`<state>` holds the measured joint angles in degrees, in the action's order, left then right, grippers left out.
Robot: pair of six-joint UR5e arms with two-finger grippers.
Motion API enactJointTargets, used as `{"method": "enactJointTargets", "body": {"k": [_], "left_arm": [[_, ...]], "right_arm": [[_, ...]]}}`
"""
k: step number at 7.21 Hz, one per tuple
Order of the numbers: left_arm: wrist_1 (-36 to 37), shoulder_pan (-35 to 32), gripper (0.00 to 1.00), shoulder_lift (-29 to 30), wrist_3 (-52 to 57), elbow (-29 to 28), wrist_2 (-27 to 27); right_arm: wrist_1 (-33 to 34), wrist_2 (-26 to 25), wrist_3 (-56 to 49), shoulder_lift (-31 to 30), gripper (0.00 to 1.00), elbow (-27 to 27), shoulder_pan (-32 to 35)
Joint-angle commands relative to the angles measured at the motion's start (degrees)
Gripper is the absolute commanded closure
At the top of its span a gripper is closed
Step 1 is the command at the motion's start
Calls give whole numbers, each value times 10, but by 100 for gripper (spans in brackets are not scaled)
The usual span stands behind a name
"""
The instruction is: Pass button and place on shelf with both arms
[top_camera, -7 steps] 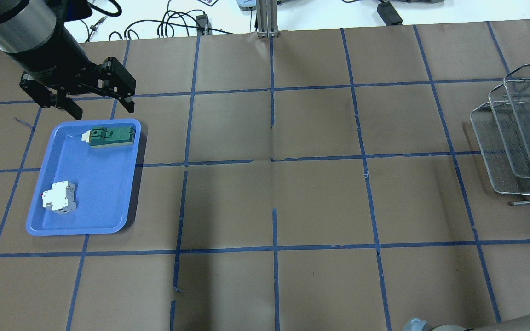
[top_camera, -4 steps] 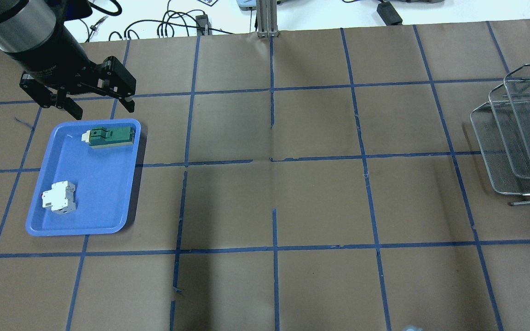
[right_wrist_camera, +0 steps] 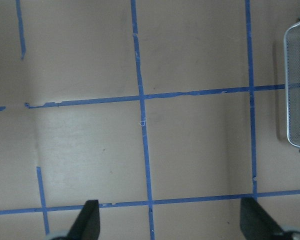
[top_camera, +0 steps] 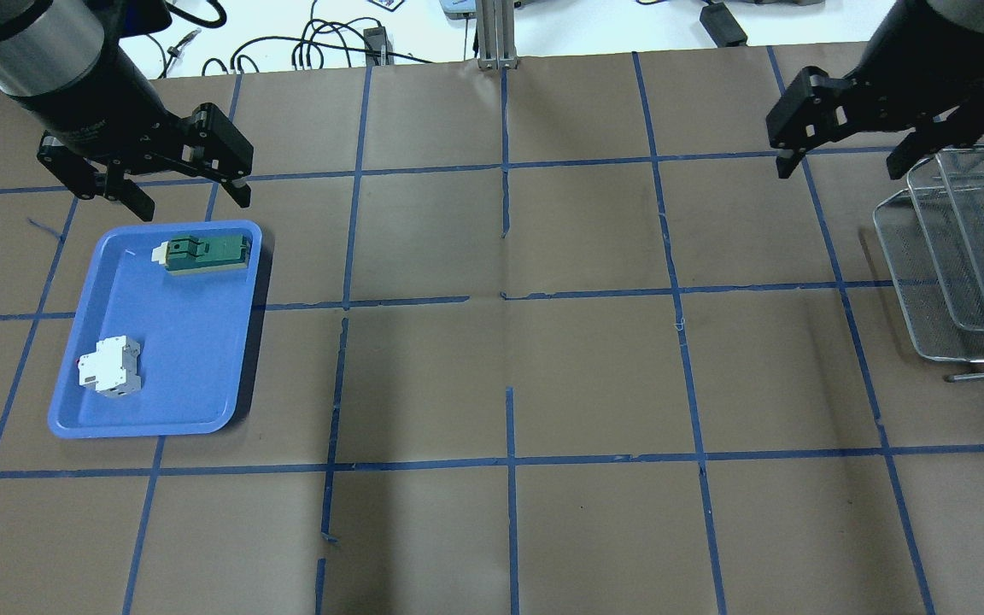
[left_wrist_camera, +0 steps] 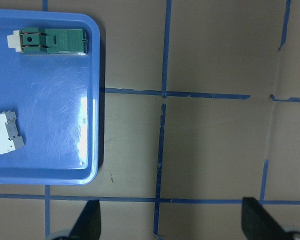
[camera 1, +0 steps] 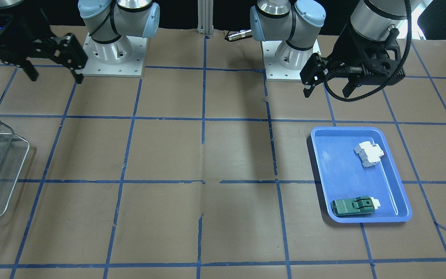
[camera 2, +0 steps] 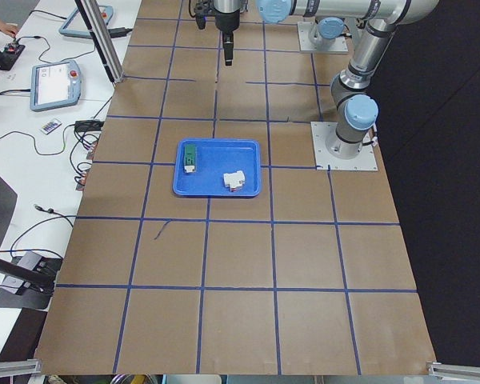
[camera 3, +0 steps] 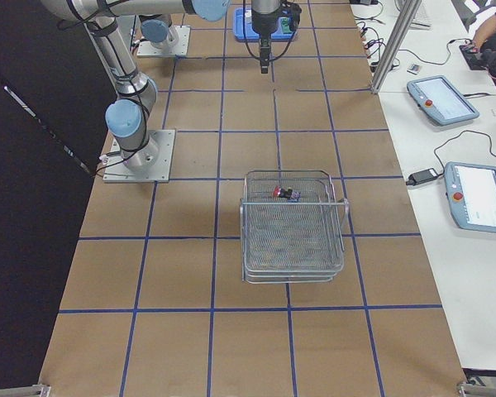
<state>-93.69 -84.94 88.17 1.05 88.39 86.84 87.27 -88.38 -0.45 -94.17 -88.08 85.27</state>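
The small push-button with a red mushroom cap and black body (camera 3: pixel 286 193) lies inside the silver wire-mesh shelf with tiered trays (camera 3: pixel 291 241), in what looks like its uppermost tray, close to that tray's edge and touched by nothing. Just beside the shelf hangs the right arm's black two-finger gripper (top_camera: pixel 840 164), its fingers spread wide with only brown tabletop (top_camera: pixel 594 376) showing between them in its wrist view. A second ago only a tip of this gripper showed, over the shelf's trays; now the whole of it has drawn clear of the shelf toward the table's middle. That reads as a release already made: the button is delivered and the arm is backing off, so the task looks all but finished.

Well apart from the shelf, at the opposite end, the left arm's black gripper (top_camera: pixel 193 207) has not moved, its fingers also wide open and empty. Below it, farthest from the shelf, sits the blue plastic tray (top_camera: pixel 150 427) holding the flat green rectangular part (top_camera: pixel 206 254) and the white breaker block (top_camera: pixel 109 367)
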Motion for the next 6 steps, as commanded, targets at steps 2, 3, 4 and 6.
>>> {"method": "enactJointTargets", "body": {"k": [2, 3, 4, 6], "left_arm": [[0, 0, 0, 0, 0, -1, 2], [2, -1, 0, 0, 0, 0, 2], [4, -7, 0, 2, 1, -1, 19], [5, -8, 0, 2, 28, -1, 31]], "right_arm": [[19, 6, 38, 25, 0, 18, 20], [19, 4, 36, 25, 0, 19, 20], [18, -5, 34, 25, 0, 19, 20], [15, -18, 33, 25, 0, 19, 20]]}}
